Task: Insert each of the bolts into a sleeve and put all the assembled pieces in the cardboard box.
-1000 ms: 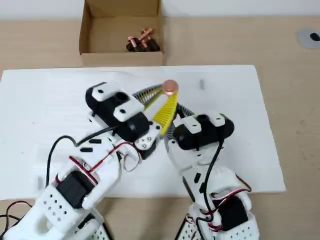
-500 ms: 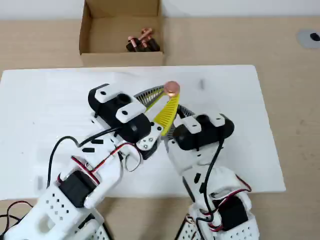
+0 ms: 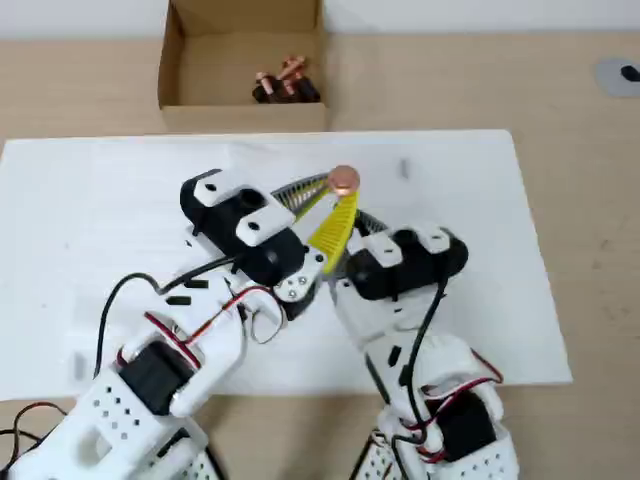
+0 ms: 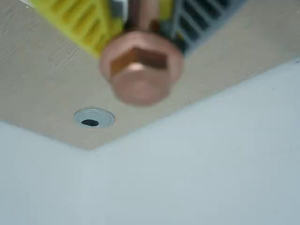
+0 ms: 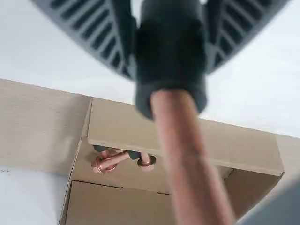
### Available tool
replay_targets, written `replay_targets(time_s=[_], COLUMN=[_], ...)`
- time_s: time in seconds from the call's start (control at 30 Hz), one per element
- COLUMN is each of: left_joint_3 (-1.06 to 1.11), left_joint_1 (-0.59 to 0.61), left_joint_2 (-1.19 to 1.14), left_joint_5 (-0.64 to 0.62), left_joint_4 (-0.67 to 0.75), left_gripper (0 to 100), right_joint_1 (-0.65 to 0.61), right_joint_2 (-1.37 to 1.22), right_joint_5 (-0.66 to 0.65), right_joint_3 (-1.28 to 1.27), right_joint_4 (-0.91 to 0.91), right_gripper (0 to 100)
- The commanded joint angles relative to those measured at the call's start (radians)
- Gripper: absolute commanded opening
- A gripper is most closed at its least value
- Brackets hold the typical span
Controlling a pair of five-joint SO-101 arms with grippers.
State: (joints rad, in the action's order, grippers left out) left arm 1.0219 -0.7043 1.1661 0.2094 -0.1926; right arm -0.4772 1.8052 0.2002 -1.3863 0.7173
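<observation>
1. A pale wooden table [image 3: 90,80] carries a large white sheet [image 3: 100,200] that covers most of its near half. A round grey grommet [image 3: 620,75] is set in the wood at the far right corner.
2. The cardboard box [image 3: 180,60] stands open on the bare wood just beyond the sheet's far edge, left of centre. Several assembled pieces [image 3: 285,85] (copper heads on dark bodies) lie in a cluster toward its right side.
3. Both arms rise from the near edge and meet above the middle of the sheet, the left arm [image 3: 245,225] beside the right arm [image 3: 400,262].
4. The left gripper [image 3: 330,192] has one yellow finger and one dark grey finger, and they are clamped on a copper bolt [image 3: 343,180] just behind its flanged hex head. In the left wrist view that head [image 4: 140,65] is close up, with the grommet [image 4: 93,117] on the table behind it.
5. The right gripper [image 5: 171,18] has both grey fingers closed on a black sleeve [image 5: 171,56], held above the sheet with the box [image 5: 187,140] beyond it.
6. The bolt's copper shaft [image 5: 187,154] meets the open end of the sleeve. How deep it sits inside I cannot tell.
</observation>
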Motion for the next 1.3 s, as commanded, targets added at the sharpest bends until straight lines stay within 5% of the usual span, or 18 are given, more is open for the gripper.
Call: replay_targets(time_s=[0.0, 1.27], left_joint_3=[-0.005, -0.021], left_joint_1=[-0.005, -0.005], left_joint_2=[0.002, 0.004], left_joint_5=[0.018, 0.015], left_joint_4=[0.02, -0.107], left_gripper=[3, 9], right_joint_1=[-0.016, -0.016], right_joint_2=[0.116, 0.116], right_joint_5=[0.003, 0.003], right_joint_3=[0.028, 0.028], right_joint_4=[-0.002, -0.002], right_gripper=[0.9, 0.9])
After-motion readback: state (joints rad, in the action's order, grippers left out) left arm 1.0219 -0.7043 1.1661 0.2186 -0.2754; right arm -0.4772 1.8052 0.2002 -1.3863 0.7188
